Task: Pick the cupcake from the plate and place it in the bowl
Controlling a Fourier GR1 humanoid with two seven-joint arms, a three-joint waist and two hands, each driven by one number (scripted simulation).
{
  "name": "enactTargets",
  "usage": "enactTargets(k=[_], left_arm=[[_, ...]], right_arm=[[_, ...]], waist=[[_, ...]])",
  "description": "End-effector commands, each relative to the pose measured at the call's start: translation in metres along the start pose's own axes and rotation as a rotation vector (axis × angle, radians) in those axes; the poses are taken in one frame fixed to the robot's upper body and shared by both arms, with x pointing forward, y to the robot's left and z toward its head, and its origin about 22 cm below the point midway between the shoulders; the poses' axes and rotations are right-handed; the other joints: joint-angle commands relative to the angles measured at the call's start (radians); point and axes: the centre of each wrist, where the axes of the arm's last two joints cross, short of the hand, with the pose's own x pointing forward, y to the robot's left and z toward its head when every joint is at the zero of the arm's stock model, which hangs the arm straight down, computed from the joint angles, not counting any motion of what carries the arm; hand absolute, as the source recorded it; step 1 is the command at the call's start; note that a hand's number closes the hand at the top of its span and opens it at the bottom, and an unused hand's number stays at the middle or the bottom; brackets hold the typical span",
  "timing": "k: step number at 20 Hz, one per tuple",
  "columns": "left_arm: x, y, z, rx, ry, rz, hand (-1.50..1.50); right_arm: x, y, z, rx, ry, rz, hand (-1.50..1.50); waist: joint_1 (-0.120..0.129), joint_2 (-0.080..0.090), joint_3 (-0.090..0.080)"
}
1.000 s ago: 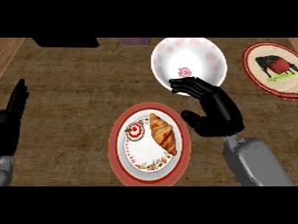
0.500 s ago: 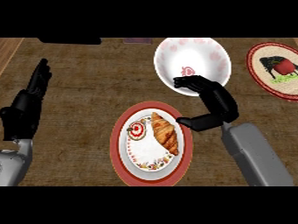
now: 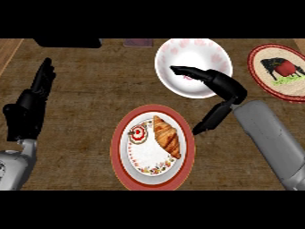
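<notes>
The right hand hangs over the lower edge of the white bowl, its fingers stretched out toward the left across the bowl's inside, with a thumb or lower finger pointing down toward the plate. They are spread and hold nothing. The grey forearm behind this hand runs down to the lower right of the view.

The cupcake, small with a red and white top, sits on the left part of the plate, which is white with a red rim and a patterned border. A croissant lies just beside the cupcake on its right, on the same plate, running lengthwise from top to bottom. The right hand's lower finger ends near the plate's right rim, apart from the cupcake.

The bowl is white with faint pink marks round its wall and stands above the plate, close to it but not touching. A small pink spot shows inside it, partly behind the fingers.

The left hand rests at the left side of the view, its fingers straight and pointing up, holding nothing.

At the upper right lies a round red-rimmed mat with a dark animal picture on it, well apart from the plate. All of this rests on the brown wooden table.
</notes>
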Motion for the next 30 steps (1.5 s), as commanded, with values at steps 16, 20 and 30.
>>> enactTargets(k=[16,20,30], left_arm=[[-0.003,-0.003,-0.006,0.003,0.018,-0.006,0.00],[-0.005,0.004,-0.002,0.034,0.017,-0.027,0.00],[-0.003,-0.002,0.009,0.027,0.008,-0.006,0.00]], right_arm=[[0.028,0.079,-0.113,0.546,0.209,0.341,-1.50],[0.020,0.092,-0.107,0.615,0.273,0.414,-1.50],[0.011,0.111,-0.122,0.641,0.424,0.510,-1.50]], waist=[[-0.026,-0.006,-0.001],[-0.025,-0.007,-0.001],[-0.021,-0.007,-0.001]])
